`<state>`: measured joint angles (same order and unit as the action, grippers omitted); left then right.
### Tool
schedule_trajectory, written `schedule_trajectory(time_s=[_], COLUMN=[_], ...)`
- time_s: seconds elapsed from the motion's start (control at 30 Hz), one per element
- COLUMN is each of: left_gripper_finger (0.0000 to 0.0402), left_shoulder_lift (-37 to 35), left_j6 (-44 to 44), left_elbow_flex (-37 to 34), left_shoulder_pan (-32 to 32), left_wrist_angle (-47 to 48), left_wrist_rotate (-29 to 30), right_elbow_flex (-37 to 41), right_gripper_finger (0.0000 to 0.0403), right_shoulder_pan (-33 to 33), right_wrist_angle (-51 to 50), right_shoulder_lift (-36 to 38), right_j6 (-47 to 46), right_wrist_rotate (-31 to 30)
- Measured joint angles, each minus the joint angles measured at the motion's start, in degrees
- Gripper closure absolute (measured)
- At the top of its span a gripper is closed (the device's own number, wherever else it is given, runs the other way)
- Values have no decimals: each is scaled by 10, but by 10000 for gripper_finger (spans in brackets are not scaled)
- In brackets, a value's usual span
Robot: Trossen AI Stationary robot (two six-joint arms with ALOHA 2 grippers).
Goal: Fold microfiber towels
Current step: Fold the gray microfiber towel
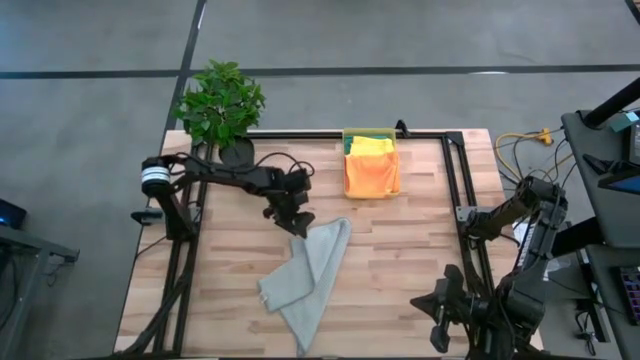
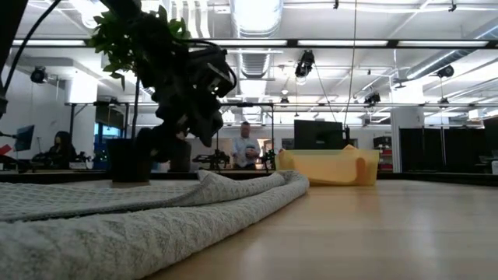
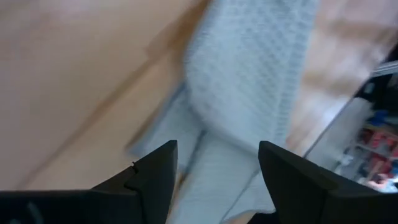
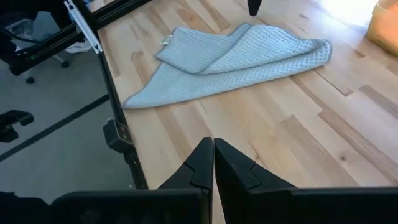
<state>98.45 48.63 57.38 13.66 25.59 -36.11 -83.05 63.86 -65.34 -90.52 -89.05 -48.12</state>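
Note:
A light grey microfiber towel (image 1: 310,280) lies on the wooden table, loosely folded over itself and running slantwise from the middle toward the near edge. In the right wrist view the grey towel (image 4: 236,59) shows its upper layer draped over the lower. My left gripper (image 1: 300,222) is open above the towel's far end, with the cloth (image 3: 249,93) below its spread fingers (image 3: 217,149) and apart from them. My right gripper (image 4: 213,146) is shut and holds nothing, over the table's near right corner (image 1: 440,305). An orange towel (image 1: 371,175) and a yellow towel (image 1: 372,147) lie in the yellow bin (image 1: 371,131).
A potted plant (image 1: 220,100) stands at the far left corner. The yellow bin stands at the far edge's middle, with a teal strip (image 1: 349,146) at its left side. Black frame rails (image 1: 455,180) run along the table's right and far sides. Bare wood lies between the grey towel and the right rail.

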Motion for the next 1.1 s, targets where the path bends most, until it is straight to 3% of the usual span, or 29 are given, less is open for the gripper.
schedule_trajectory(time_s=[0.2,0.63,0.77,1.03,1.1], left_gripper_finger=[189,201,248,386,395], left_shoulder_lift=[4,28,28,27,19], left_j6=[59,80,80,51,46], left_elbow_flex=[-23,-30,-30,-29,-29], left_shoulder_pan=[-16,-31,-33,-33,-32], left_wrist_angle=[-89,-124,-161,-181,-180], left_wrist_rotate=[6,67,67,43,23], right_elbow_flex=[0,0,0,0,0], right_gripper_finger=[394,394,394,394,394], right_shoulder_pan=[4,4,4,4,3], right_wrist_angle=[0,6,9,14,19], right_shoulder_lift=[0,0,0,0,0], right_j6=[-10,-25,-25,-29,-29], right_wrist_rotate=[0,3,3,1,0])
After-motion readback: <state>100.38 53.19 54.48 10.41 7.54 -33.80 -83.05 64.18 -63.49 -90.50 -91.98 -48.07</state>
